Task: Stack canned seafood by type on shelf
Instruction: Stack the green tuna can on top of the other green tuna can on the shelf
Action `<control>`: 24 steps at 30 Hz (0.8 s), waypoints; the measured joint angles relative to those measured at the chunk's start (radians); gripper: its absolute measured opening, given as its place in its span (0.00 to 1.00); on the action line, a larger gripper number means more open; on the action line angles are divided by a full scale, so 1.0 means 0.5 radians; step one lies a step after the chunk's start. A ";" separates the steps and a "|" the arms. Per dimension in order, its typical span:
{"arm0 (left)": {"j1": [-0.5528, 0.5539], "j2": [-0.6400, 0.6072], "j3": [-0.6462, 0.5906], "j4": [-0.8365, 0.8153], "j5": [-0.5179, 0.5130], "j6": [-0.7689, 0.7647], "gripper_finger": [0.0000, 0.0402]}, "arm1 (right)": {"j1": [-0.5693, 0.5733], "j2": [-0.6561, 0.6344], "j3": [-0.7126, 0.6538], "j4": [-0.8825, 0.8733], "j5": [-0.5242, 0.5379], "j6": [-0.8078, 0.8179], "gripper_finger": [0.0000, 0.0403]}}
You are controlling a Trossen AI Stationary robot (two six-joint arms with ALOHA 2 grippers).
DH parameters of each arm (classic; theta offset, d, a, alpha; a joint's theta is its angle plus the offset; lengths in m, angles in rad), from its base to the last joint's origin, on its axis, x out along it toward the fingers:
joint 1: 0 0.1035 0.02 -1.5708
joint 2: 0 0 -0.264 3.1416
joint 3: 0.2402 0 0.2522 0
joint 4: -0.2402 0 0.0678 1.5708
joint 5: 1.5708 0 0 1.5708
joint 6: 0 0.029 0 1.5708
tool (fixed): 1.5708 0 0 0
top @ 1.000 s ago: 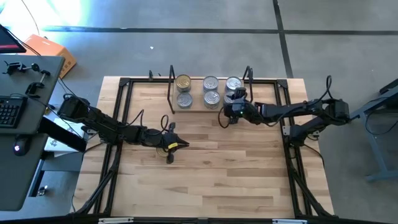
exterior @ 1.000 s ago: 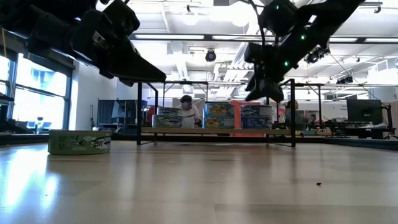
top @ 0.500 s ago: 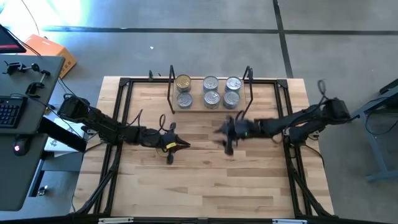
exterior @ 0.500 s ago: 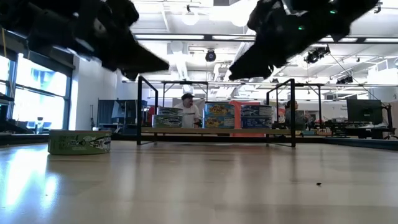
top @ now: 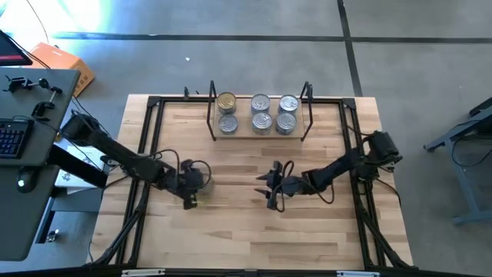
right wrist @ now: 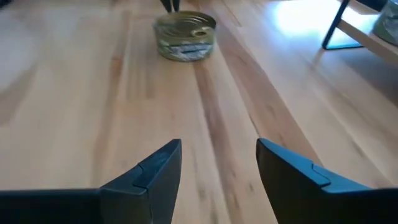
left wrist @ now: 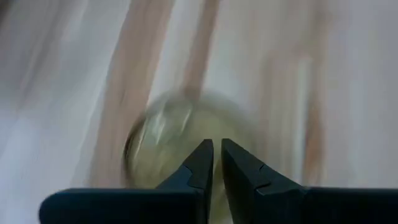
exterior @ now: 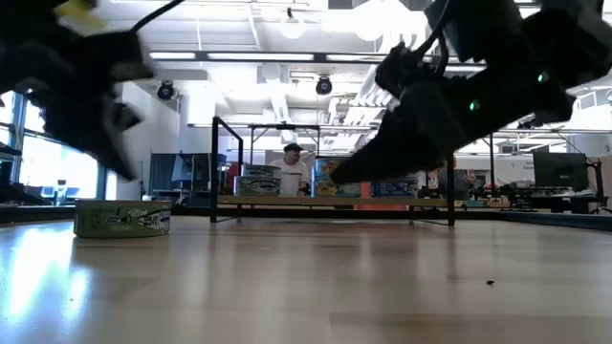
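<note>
Six tins (top: 260, 112) on the shelf (top: 242, 132) at twelve o'clock from above, left hand (top: 190, 201) fingers together over a loose tin (top: 191, 192), right hand (top: 270, 194) fingers apart, empty, low view, green-labelled tin (exterior: 122, 218) on the tabletop (exterior: 306, 287) at nine o'clock, left wrist, blurred tin (left wrist: 171, 143), right wrist, tin (right wrist: 184, 35) well ahead.

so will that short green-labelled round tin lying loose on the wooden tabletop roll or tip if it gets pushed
Probably not. The short green-labelled round tin sits flat on its base and is wider than tall, so a push should slide it rather than tip it. Its smooth metal side may be slippery in the jaws. It looks rigid, so a firm pinch seems safe.
</note>
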 joint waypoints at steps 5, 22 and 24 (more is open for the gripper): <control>-0.070 -0.063 0.006 -0.677 -0.003 -0.843 0.06 | -0.062 0.099 0.000 0.080 0.006 0.029 0.49; 0.307 0.457 -0.203 1.327 -0.197 0.138 0.06 | -0.186 0.109 0.002 0.143 0.002 0.036 0.49; 0.390 0.599 -0.154 1.590 -0.161 0.403 0.06 | -0.185 0.109 0.002 0.146 -0.002 0.036 0.49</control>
